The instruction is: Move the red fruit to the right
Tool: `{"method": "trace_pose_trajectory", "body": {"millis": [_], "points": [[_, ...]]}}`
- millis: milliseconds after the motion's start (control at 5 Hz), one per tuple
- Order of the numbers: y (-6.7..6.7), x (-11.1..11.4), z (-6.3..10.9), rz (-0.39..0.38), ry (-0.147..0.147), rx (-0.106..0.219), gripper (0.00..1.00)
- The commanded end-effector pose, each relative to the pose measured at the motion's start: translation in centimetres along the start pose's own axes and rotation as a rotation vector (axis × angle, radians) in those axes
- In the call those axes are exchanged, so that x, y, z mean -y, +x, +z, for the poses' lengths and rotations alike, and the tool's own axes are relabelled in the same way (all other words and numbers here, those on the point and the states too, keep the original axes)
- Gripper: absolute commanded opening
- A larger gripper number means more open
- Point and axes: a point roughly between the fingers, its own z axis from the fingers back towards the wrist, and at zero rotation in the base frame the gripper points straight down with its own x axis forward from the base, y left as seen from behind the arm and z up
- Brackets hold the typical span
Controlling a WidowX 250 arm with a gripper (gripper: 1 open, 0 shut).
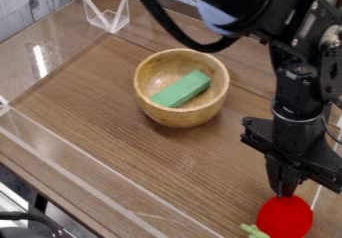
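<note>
Near the front right corner of the worktop (80,132) sits the red fruit (285,218), resting on the wood with its pale green leafy tuft (250,229) pointing left. Directly above it, the end effector (290,185) points almost straight down, its jaws drawn together into a narrow tip at the fruit's top edge. Nothing sits between them, so it looks clenched without a hold on the fruit; contact, if any, is only at the crown. Such a pinched tip probably suits nudging the fruit sideways more than lifting it. Well apart, up and left, a wooden bowl (150,101) holds a green block (181,89) lying tilted inside.
</note>
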Motion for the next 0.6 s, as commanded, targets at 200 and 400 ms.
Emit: {"method": "trace_pose_trajectory", "body": {"millis": [200,400], "points": [[1.7,-2.4,2.1,-0.038,0.001,0.032,0.00],[2.0,-1.9,1.4,-0.054,0.002,0.020,0.00]]}}
